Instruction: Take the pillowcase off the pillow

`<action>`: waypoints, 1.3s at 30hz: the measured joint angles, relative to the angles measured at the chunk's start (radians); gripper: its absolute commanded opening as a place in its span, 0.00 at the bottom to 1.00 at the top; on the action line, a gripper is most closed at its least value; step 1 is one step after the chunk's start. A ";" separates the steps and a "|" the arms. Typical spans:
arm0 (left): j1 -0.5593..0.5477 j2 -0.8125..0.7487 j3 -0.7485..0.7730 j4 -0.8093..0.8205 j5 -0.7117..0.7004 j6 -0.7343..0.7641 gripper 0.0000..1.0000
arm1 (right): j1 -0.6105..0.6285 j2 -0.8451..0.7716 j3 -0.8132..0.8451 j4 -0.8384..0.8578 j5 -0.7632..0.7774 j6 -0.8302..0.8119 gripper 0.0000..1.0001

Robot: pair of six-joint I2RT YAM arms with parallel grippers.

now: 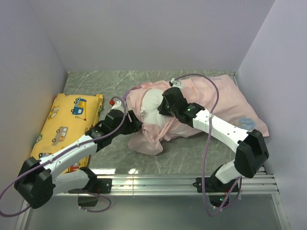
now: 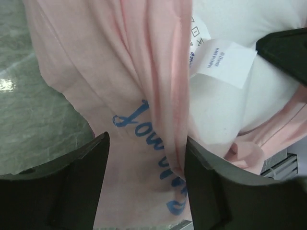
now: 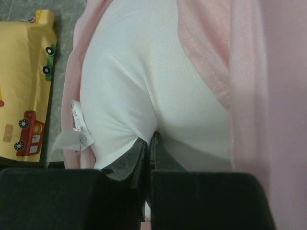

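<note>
The pillowcase [image 1: 225, 96] lies inside out and pale pink, spread from the table's middle to the right wall, with a bunched flap at the front [image 1: 146, 141]. At its open left end the white pillow [image 1: 151, 103] bulges out. My right gripper [image 1: 165, 108] is shut on a pinch of the pillow's white fabric [image 3: 144, 81], its tips [image 3: 151, 139] pressed together. My left gripper [image 1: 134, 120] is open, and a hanging fold of the pillowcase [image 2: 120, 72] with blue lettering sits loose between its fingers [image 2: 146, 158]. A white care label [image 2: 225, 62] hangs off the pillow [image 2: 225, 110].
A yellow cushion [image 1: 67, 124] printed with vehicles lies along the left wall, also in the right wrist view [image 3: 21, 86]. Grey walls close in the left, back and right sides. A metal rail [image 1: 182, 182] runs along the near edge, with the arm bases on it.
</note>
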 measured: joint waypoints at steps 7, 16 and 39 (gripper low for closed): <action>-0.070 -0.133 0.055 -0.157 -0.124 -0.023 0.75 | 0.023 0.023 0.014 0.001 0.035 0.020 0.00; -0.233 -0.241 0.077 -0.257 -0.290 -0.127 0.99 | 0.040 0.039 0.039 -0.007 0.072 0.029 0.00; -0.448 -0.139 -0.275 -0.087 -0.442 -0.540 0.00 | 0.035 0.088 0.180 -0.153 0.068 0.015 0.00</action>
